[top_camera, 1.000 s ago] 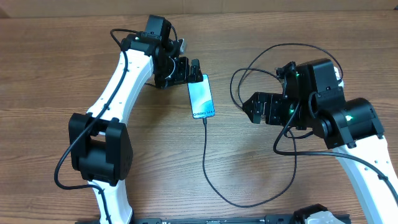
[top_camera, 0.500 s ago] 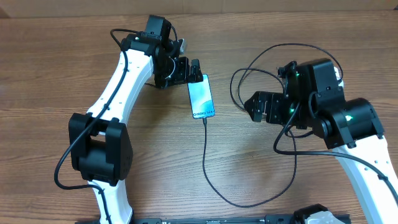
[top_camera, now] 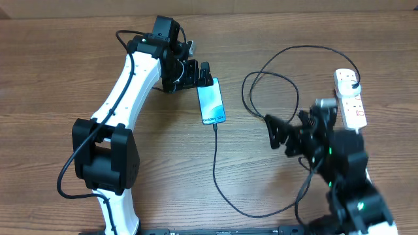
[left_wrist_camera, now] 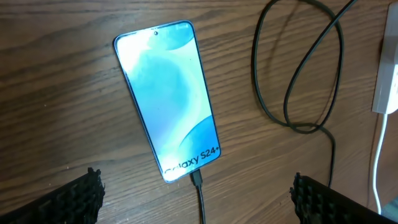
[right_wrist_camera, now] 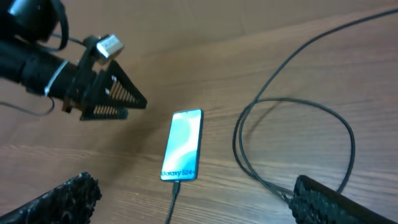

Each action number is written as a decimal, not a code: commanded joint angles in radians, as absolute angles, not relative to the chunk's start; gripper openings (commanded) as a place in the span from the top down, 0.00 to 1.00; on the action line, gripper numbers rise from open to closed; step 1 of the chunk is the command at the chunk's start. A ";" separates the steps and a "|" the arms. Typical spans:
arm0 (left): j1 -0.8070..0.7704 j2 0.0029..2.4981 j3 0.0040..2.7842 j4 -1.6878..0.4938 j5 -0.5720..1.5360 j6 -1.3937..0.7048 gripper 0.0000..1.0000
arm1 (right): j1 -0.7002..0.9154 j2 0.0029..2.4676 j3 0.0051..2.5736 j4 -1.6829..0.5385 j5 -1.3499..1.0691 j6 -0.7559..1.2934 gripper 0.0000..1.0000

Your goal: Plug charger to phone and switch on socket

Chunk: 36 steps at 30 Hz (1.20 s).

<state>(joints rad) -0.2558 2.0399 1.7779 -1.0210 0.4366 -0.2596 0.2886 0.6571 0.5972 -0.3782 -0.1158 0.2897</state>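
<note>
Wooden table [top_camera: 52,78]; left tool [top_camera: 198,75] apart, raised beside phone [top_camera: 212,101]; right tool [top_camera: 273,132] apart, facing phone

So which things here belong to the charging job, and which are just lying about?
Job:
phone
charger, tip at the phone's bottom edge
socket

Lying about:
nothing loose that I can see; only the table

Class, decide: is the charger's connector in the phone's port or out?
In. The charger tip meets the bottom edge of the phone with no gap in the left wrist view.
</note>
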 commanded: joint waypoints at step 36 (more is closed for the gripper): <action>-0.257 2.021 1.800 -1.020 0.437 -0.270 0.00 | 0.250 0.002 0.055 -0.187 -0.107 0.095 0.00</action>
